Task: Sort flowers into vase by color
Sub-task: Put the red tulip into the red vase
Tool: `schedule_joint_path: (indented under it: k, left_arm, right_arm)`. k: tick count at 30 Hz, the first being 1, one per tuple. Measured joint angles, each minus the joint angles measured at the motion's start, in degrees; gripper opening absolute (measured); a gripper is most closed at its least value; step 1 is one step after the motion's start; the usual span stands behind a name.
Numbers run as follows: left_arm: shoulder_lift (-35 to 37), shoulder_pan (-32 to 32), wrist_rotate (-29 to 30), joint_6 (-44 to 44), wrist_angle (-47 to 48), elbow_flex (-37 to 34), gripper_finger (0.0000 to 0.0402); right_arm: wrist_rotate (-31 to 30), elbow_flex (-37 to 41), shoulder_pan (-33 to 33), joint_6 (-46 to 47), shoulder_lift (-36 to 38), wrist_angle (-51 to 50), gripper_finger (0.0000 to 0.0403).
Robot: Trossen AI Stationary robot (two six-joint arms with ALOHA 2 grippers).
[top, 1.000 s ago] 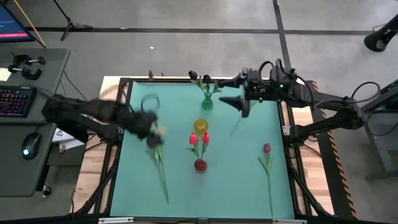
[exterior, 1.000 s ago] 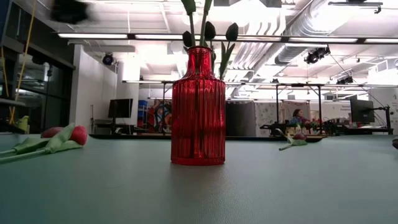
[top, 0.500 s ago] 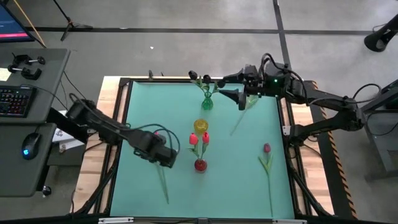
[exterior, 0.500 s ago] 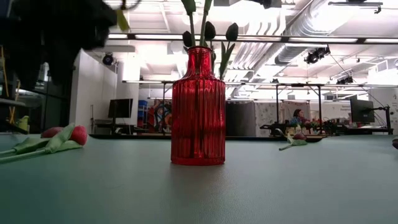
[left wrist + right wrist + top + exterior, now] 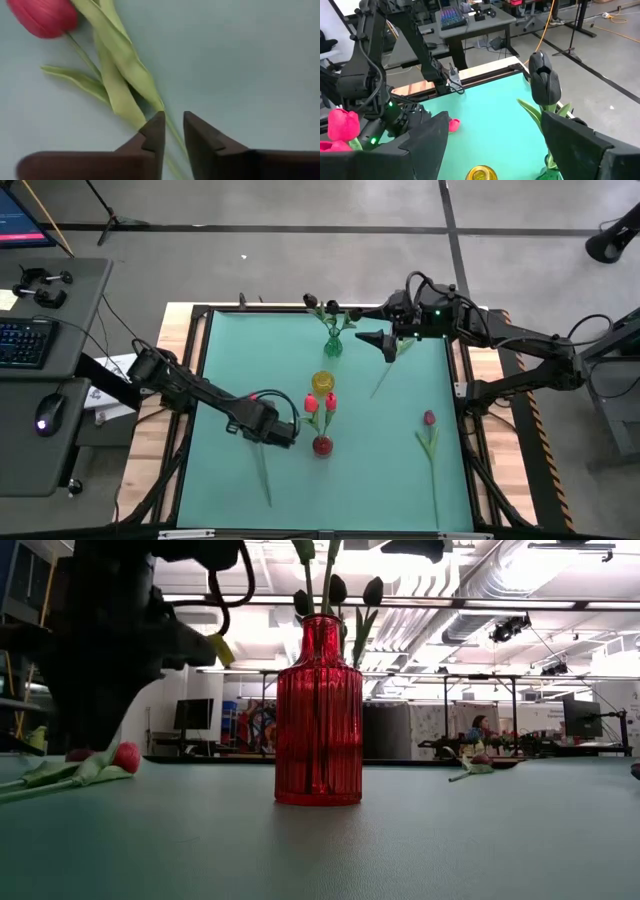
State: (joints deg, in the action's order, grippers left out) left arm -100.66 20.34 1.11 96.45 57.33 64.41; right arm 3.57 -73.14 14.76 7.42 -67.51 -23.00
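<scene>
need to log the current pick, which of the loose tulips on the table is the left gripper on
The red tulip lying left of the red vase: the left gripper is just above its stem. The pink tulip at the right lies untouched.

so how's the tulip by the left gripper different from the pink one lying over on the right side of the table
The tulip by the left gripper has the left gripper just above its stem; the pink tulip on the right lies alone, with no gripper near.

The left tulip lies beside the red vase; the right one lies farther from it.

Both lie flat on the table, with green stems and leaves.
</scene>
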Motion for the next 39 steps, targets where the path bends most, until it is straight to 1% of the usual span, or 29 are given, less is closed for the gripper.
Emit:
schedule_joint_path:
  k: [3, 6, 8, 11, 14, 16, 20, 23, 25, 28, 31, 34, 39]
  left_arm:
    - [0.1, -0.5, 0.7, 2.2, -0.1, -2.0, 0.0030]
    - [0.2, -0.6, -0.9, 3.8, -0.5, -4.5, 0.0015]
    - [0.2, -0.6, -2.2, 4.4, -0.7, -5.2, 0.0010]
    - [0.2, -0.6, -2.0, 4.6, -2.6, -5.5, 0.0011]
    - [0.3, -0.6, -0.6, 4.4, -4.5, -5.5, 0.0021]
    - [0.3, -0.9, 0.9, 4.4, -4.5, -5.5, 0.0030]
    - [0.3, -2.5, 1.9, 3.1, -4.4, -5.5, 0.0051]
    - [0.7, -3.8, 1.5, 0.5, -4.5, -5.5, 0.0068]
    - [1.6, -4.4, -0.3, -0.8, -4.5, -5.5, 0.0079]
    - [3.6, -4.1, -0.7, -1.2, -4.5, -5.5, 0.0091]
    - [6.2, -3.8, 0.1, 0.7, -5.2, -5.5, 0.0098]
    - [8.5, -3.6, 1.3, 0.7, -5.3, -5.5, 0.0099]
    - [10.4, -3.4, 5.4, -0.7, -5.2, -5.5, 0.0099]
  right_arm:
    - [0.0, 0.0, 0.0, 0.0, 0.0, 0.0, 0.0304]
    - [0.0, 0.0, 0.0, 0.0, 0.0, 0.0, 0.0304]
    - [0.0, 0.0, 0.0, 0.0, 0.0, 0.0, 0.0304]
    - [0.0, 0.0, 0.0, 0.0, 0.0, 0.0, 0.0304]
    - [0.0, 0.0, 0.0, 0.0, 0.0, 0.1, 0.0304]
    - [0.0, 0.0, 0.0, 0.0, 0.0, 0.1, 0.0304]
    - [0.0, 0.0, 0.0, -0.4, 0.0, 0.1, 0.0304]
    - [0.0, 0.0, 0.0, -0.7, 0.0, 0.1, 0.0304]
    - [-0.1, 0.0, 0.0, -0.9, 0.0, 0.1, 0.0304]
    - [-0.1, 0.0, 0.0, -0.9, 0.0, 0.1, 0.0304]
    - [-0.1, 0.0, 0.0, -0.9, 0.0, 0.1, 0.0304]
    - [-0.1, 0.0, 0.0, -1.3, 0.0, 0.1, 0.0304]
    - [-0.2, 0.0, 0.0, -2.4, 0.0, 0.1, 0.0304]
